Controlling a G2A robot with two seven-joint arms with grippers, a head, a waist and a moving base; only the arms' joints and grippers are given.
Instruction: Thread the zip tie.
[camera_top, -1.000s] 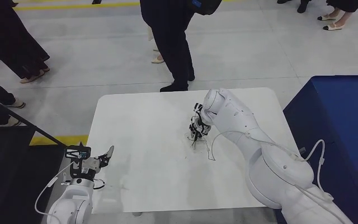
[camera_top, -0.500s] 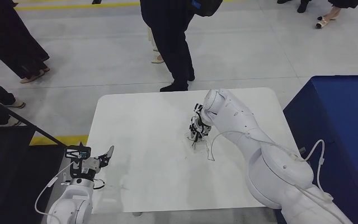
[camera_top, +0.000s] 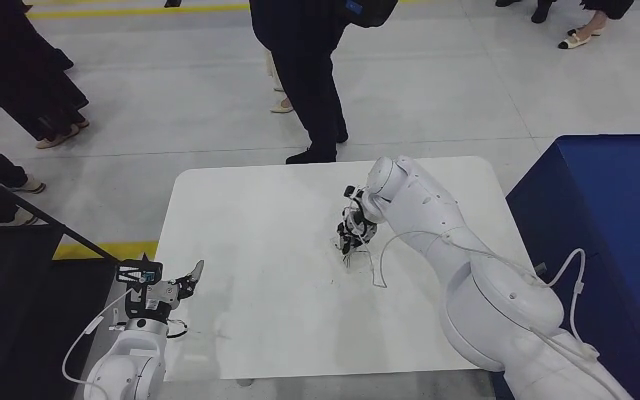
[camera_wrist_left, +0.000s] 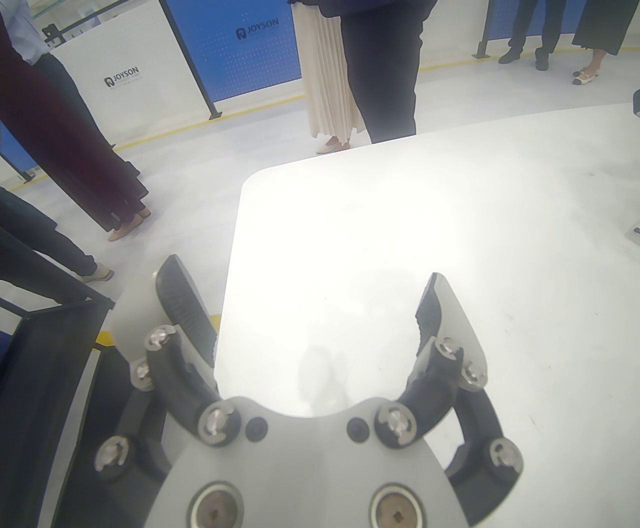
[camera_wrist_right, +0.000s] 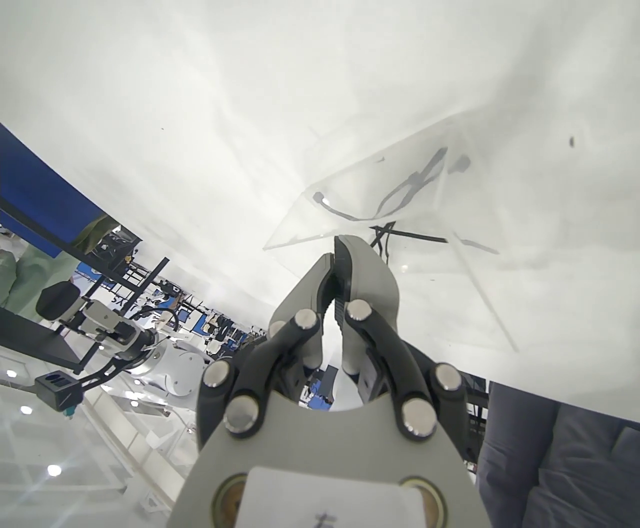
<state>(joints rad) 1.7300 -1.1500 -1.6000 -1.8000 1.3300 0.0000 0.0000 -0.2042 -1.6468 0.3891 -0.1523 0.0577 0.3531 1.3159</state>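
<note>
My right gripper (camera_wrist_right: 338, 246), fingers clenched together, hangs just beside the thin black zip tie (camera_wrist_right: 415, 181) on a clear plastic sheet (camera_wrist_right: 345, 192) mid-table, perhaps pinching it, I cannot tell, while my left gripper (camera_wrist_left: 300, 274) gapes released over the white table's (camera_top: 250, 240) left edge

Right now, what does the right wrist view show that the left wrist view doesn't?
Right wrist view, not the left: the right gripper, shut, its tips at the edge of a clear plate with a black zip tie on it. Whether the gripper pinches the tie cannot be told. Left wrist view, not the right: the left gripper, open and empty, at the edge of the table. Shared: the white table top.
</note>
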